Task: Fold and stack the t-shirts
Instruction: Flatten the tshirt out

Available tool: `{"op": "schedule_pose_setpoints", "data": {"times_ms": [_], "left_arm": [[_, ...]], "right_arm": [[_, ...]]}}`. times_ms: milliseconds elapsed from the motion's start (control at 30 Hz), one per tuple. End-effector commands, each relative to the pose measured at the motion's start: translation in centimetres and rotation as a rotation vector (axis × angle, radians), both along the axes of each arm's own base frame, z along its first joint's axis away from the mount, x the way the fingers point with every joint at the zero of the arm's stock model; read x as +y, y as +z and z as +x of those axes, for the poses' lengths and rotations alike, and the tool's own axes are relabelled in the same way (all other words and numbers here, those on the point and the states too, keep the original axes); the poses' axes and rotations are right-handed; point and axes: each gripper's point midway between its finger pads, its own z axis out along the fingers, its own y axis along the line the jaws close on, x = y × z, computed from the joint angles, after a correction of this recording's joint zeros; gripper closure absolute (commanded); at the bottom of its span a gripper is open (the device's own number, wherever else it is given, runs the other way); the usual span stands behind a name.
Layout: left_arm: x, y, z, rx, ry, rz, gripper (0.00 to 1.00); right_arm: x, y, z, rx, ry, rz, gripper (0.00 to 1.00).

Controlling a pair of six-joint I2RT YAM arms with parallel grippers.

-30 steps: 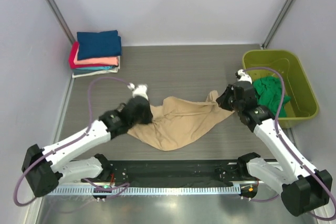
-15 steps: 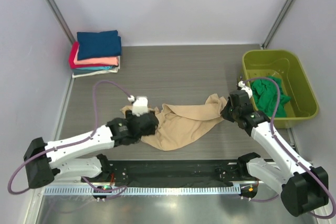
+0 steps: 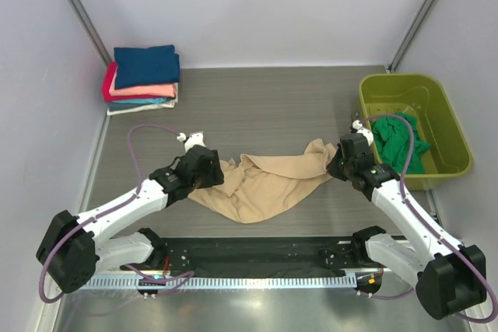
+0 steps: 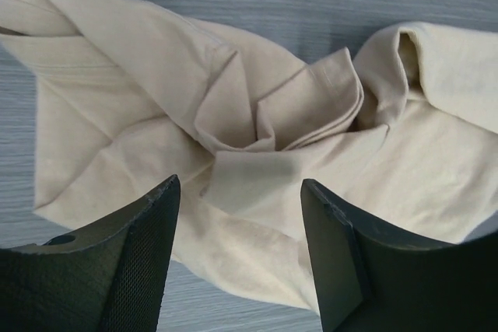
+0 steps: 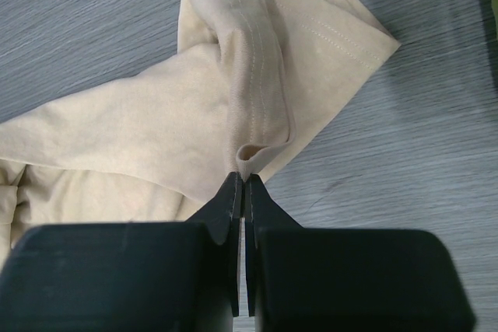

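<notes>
**Tan tee** (image 3: 268,180): lies crumpled on the counter (image 3: 264,106), front-centre, between the two arms. It is spread in a loose band from L to R and is not folded. The L part is bunched into several overlapping folds. The R end is pulled up into a narrow ridge.

**L end effector** (image 4: 240,184): released. The jaws stand wide apart with nothing between them. It is positioned over the L bunched part of the tan tee. Contact w/ the cloth: cannot tell.

**R end effector** (image 5: 241,180): clenched, grasping the tan tee. The fingertips pinch a stitched fold at the R end of the tee. The cloth rises from the counter to the pinch point.

**Stack** (image 3: 144,77): folded tees at the far-L corner of the counter, well apart from the tan tee. Navy is on top and coral is under it. Red and teal edges show lower down.

**Green tee** (image 3: 398,138): lies crumpled inside the lime tub (image 3: 405,79) at the R side of the counter, near the R arm.
</notes>
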Motion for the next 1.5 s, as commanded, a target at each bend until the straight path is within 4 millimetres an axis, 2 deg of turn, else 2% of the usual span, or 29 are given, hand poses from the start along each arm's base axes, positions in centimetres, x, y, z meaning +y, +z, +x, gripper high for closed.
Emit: {"op": "schedule_pose_setpoints", "data": {"times_ms": [0,133,233,367,500,533,567,633,667,800,833,900,933,1000,1067,1133,1167,1233,1267,1300,1333,1367,1400,1433,1467], "left_arm": [[-2.1,0.8,0.5,-0.043,-0.055,-0.111,0.36],[-1.8,-1.2,-0.3,-0.02,-0.064,-0.109,0.37],[-2.1,-1.4,0.0,-0.038,-0.071,-0.12,0.41],[-2.5,-0.5,0.6,-0.075,-0.086,-0.137,0.54],[-2.8,0.9,1.3,-0.121,-0.105,-0.129,0.6],[-2.9,1.1,1.4,-0.129,-0.115,-0.122,0.63],[-3.1,1.2,1.5,-0.13,-0.126,-0.121,0.74],[-3.3,1.7,1.8,-0.139,-0.141,-0.119,0.88],[-3.3,1.7,1.8,-0.138,-0.141,-0.114,1.0],[-2.6,2.7,2.1,-0.155,-0.125,-0.082,1.0],[-2.6,3.8,2.3,-0.174,-0.122,-0.082,1.0],[-1.6,4.7,2.2,-0.176,-0.109,-0.039,1.0],[-1.5,6.7,2.3,-0.216,-0.102,-0.054,1.0],[-0.5,8.3,1.9,-0.236,-0.1,-0.024,1.0],[0.6,11.3,1.6,-0.292,-0.083,-0.025,1.0],[1.4,13.3,1.4,-0.332,-0.078,-0.016,1.0],[1.9,15.1,0.9,-0.361,-0.072,-0.029,1.0],[2.6,17.0,0.5,-0.395,-0.074,-0.027,1.0],[3.2,17.7,0.0,-0.407,-0.072,-0.024,1.0],[3.5,19.5,-0.3,-0.44,-0.069,-0.04,1.0],[3.8,20.2,-0.5,-0.455,-0.076,-0.032,1.0],[4.3,20.9,-0.9,-0.467,-0.076,-0.029,1.0],[4.7,22.8,-1.3,-0.507,-0.071,-0.046,0.99],[5.1,23.8,-1.5,-0.532,-0.076,-0.037,1.0],[5.5,24.4,-1.8,-0.544,-0.081,-0.032,1.0]], "right_arm": [[0.0,1.3,1.2,-0.048,-0.007,0.0,0.99],[0.0,0.9,1.2,-0.036,-0.003,-0.006,0.99],[0.0,0.8,1.3,-0.033,0.0,-0.01,0.99],[0.0,1.2,1.4,-0.046,-0.001,-0.011,0.99],[-0.1,1.2,1.4,-0.048,-0.001,-0.014,0.99],[-0.1,1.2,1.4,-0.048,-0.002,-0.014,0.99],[-0.1,1.1,1.3,-0.044,-0.001,-0.015,0.99],[-0.1,1.0,1.3,-0.043,-0.002,-0.017,0.99],[-0.1,1.2,1.4,-0.047,-0.001,-0.016,0.99],[-0.1,1.6,1.5,-0.056,0.0,-0.017,0.99],[-0.1,1.8,1.6,-0.061,0.001,-0.019,0.99],[-0.1,2.5,1.8,-0.076,0.003,-0.016,0.99],[0.0,2.8,1.9,-0.08,0.006,-0.016,0.99],[0.0,4.0,2.1,-0.099,0.004,-0.012,0.99],[0.1,5.8,2.4,-0.14,0.003,0.001,0.99],[0.1,7.1,2.4,-0.162,0.005,0.009,0.99],[0.2,8.6,2.6,-0.196,0.004,0.019,0.99],[0.2,10.0,2.4,-0.217,0.006,0.027,0.99],[0.3,11.6,2.4,-0.247,0.012,0.039,0.99],[0.3,12.3,2.3,-0.263,0.016,0.043,0.99],[0.4,13.1,2.3,-0.277,0.023,0.048,0.99],[0.7,14.7,2.2,-0.31,0.038,0.064,0.99],[0.6,15.5,1.9,-0.328,0.051,0.062,0.99],[0.7,16.5,1.8,-0.349,0.061,0.065,0.99],[0.9,18.2,1.6,-0.385,0.073,0.079,0.99]]}}
